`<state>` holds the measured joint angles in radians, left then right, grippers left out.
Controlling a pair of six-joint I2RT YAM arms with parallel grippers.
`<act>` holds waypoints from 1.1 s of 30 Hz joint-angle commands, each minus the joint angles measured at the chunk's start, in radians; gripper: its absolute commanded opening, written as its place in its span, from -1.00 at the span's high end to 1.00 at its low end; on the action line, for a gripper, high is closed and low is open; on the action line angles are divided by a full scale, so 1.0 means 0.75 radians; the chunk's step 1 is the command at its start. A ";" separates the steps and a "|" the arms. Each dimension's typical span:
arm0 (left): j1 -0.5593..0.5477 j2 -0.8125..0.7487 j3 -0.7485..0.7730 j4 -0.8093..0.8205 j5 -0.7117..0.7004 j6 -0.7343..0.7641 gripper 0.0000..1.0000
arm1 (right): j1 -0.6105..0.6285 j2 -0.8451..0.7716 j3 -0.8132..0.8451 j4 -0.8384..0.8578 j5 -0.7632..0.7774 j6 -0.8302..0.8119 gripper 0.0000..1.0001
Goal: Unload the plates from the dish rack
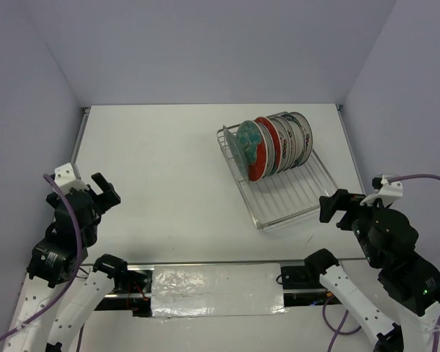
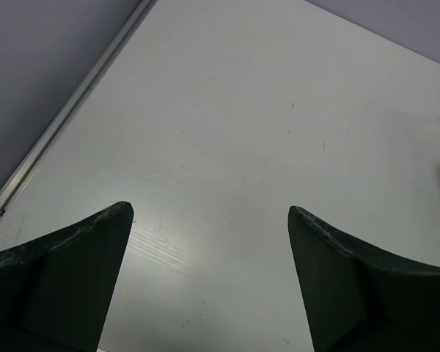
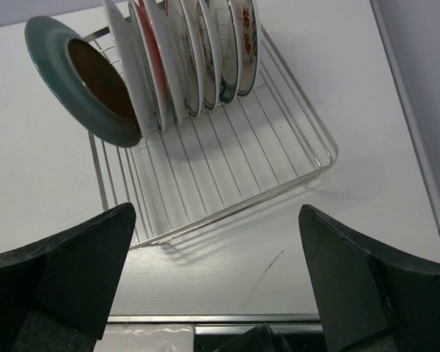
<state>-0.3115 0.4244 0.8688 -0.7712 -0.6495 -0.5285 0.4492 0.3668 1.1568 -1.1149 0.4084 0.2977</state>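
readable text: none | plates (image 1: 275, 143): rim markings too small to read

White table (image 1: 169, 183), faint scuffs. Pale lavender walls (image 1: 205, 44) on 3 sides. Metal edge strip (image 2: 55, 128) along table's left side. Crinkled clear tape patch (image 1: 216, 290) at near edge, approx. centre.

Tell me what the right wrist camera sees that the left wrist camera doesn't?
Only the right wrist view: small round plates standing on edge in the silver wire dish rack, a teal-rimmed plate leaning at the end. Only the left wrist view: the metal strip along the left edge of the white table; of the rack, at most a sliver. Both: that tabletop, and each arm's own claw, left claw and right claw, open and empty.
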 commanded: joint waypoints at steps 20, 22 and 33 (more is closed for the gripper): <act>0.004 0.066 -0.011 0.093 0.089 0.036 -0.99 | 0.349 0.928 0.410 0.335 -0.073 -0.182 -1.00; 0.002 0.062 -0.011 0.093 0.095 0.038 -0.99 | 0.487 1.112 0.543 0.315 0.126 -0.235 -1.00; 0.000 0.068 -0.019 0.112 0.130 0.056 -0.99 | 0.602 1.797 0.828 0.355 0.591 -0.526 -0.64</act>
<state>-0.3115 0.4679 0.8543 -0.7319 -0.5652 -0.5171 0.8989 1.6806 1.7412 -0.8753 0.7033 -0.0246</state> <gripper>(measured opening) 0.994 0.831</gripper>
